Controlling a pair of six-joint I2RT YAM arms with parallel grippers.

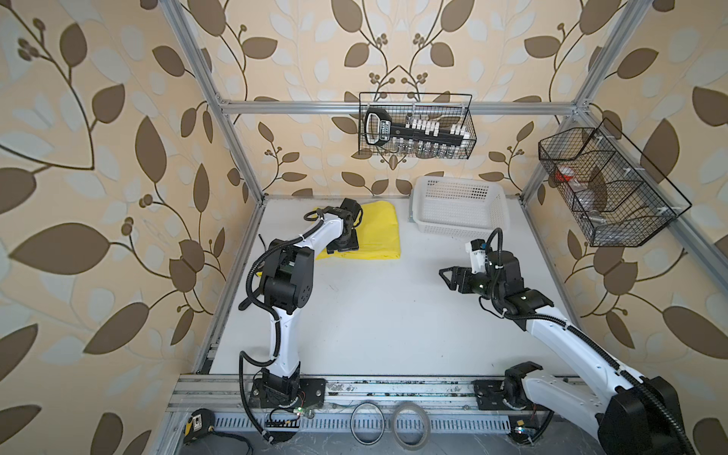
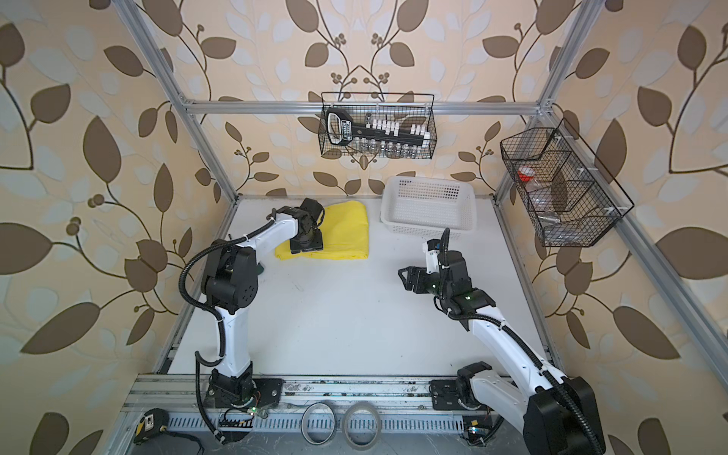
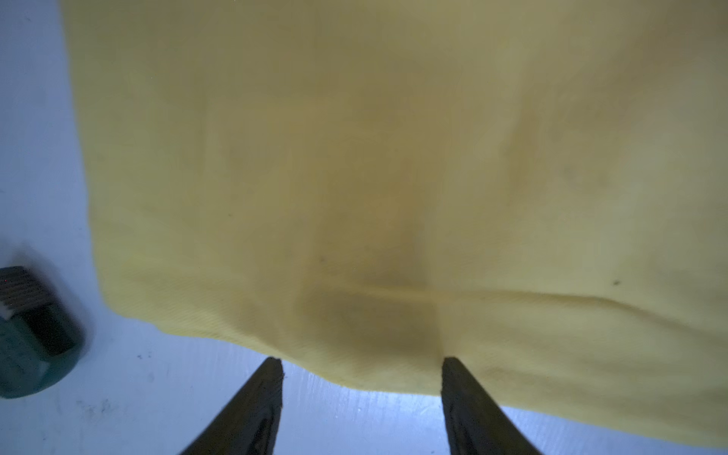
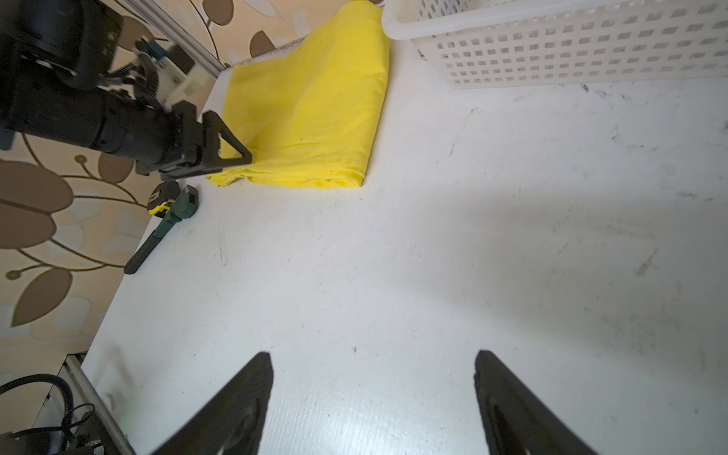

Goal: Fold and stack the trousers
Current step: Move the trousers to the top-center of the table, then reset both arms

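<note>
The folded yellow trousers (image 1: 372, 230) lay just beside the white basket (image 1: 459, 232). The left gripper (image 3: 361, 360) stood open at their edge; the right gripper (image 4: 374, 356) was open, empty. A shallow pinch might drag layers apart.

A white perforated basket (image 1: 453, 231) sits far back on the white table (image 1: 374, 315). A black wire basket (image 1: 417, 151) hangs on the back rail, a second wire basket (image 1: 630, 232) at the right. Two tape rolls (image 1: 397, 425) lie in front.
</note>
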